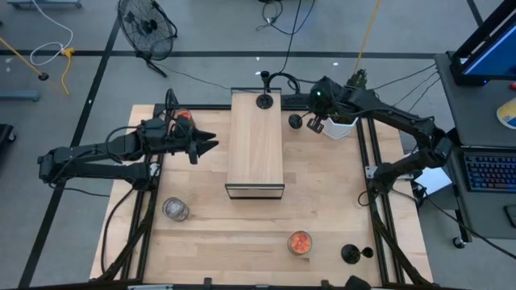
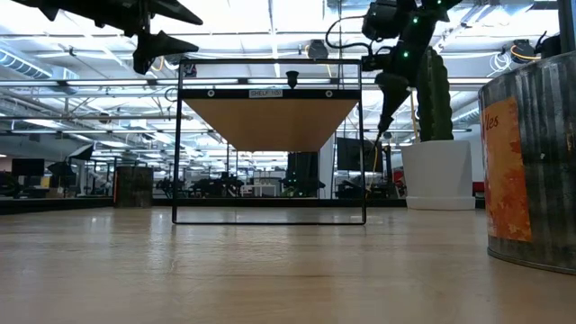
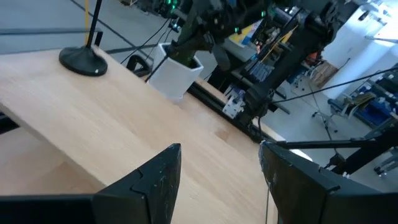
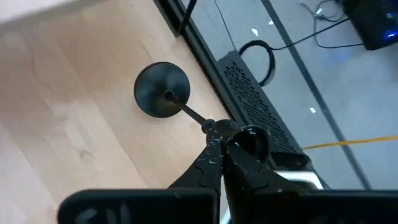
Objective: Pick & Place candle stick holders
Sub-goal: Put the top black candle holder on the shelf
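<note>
My right gripper (image 1: 313, 123) is shut on a black candle stick holder (image 1: 298, 122) in the air between the long pale wooden box (image 1: 255, 145) and the white cactus pot (image 1: 339, 127). A second black holder (image 1: 264, 101) stands by its round base on the box's far end. A third (image 1: 351, 254) stands at the near right. My left gripper (image 1: 211, 146) hovers open left of the box. A clear-silvery cup (image 1: 176, 209) and an orange cup (image 1: 300, 242) stand on the table; another orange-red cup (image 1: 184, 118) shows beside the left arm. My right gripper pinches the holder's thin stem (image 4: 200, 119) between its two fingers, at the end away from the round base (image 4: 161, 89). The fingers slant down from the table's right. The holder is lifted clear and tilted, its base pointing away from the fingers.
The box spans the table's middle on a thin black frame (image 2: 270, 144). The pot with the cactus (image 2: 436, 135) stands close to the right of my right gripper. The table's near middle (image 1: 242, 234) lies bare between the cups.
</note>
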`<state>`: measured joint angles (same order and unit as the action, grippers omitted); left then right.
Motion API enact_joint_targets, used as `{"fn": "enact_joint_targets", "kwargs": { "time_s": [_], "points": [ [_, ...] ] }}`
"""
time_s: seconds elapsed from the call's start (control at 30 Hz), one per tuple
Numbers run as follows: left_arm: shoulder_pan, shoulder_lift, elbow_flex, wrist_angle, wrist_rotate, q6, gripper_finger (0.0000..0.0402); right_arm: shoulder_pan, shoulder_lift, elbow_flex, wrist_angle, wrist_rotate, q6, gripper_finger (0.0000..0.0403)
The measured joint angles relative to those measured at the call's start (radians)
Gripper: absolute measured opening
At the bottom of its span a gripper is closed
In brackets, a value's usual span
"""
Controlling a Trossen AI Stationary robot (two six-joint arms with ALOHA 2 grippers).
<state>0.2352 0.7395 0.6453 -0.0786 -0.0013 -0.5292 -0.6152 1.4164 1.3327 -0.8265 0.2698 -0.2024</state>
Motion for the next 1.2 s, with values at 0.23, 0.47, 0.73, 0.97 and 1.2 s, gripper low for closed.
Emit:
{"fn": "enact_joint_targets", "kwargs": {
  "time_s": [0.23, 0.47, 0.73, 0.97, 1.2],
  "points": [
    [0.0, 0.0, 0.0, 0.052, -0.013, 0.0, 0.0225, 0.065, -0.032, 0.055, -0.154, 0.049, 0.034, 0.0001],
    [-0.003, 0.045, 0.0, 0.115, -0.043, -0.016, 0.0225, 0.157, -0.036, 0.166, -0.316, 0.045, 0.071, 0.0001],
    [-0.057, 0.163, 0.0, 0.24, -0.042, -0.027, 0.0225, 0.253, -0.035, 0.26, -0.522, 0.043, 0.119, 0.0],
    [-0.118, 0.283, 0.0, 0.448, -0.043, -0.01, 0.0225, 0.329, -0.035, 0.349, -0.71, 0.04, 0.16, 0.0],
    [-0.173, 0.404, 0.071, 0.511, -0.053, 0.015, 0.0225, 0.383, -0.035, 0.454, -0.743, -0.065, 0.167, 0.0]
  ]
}}
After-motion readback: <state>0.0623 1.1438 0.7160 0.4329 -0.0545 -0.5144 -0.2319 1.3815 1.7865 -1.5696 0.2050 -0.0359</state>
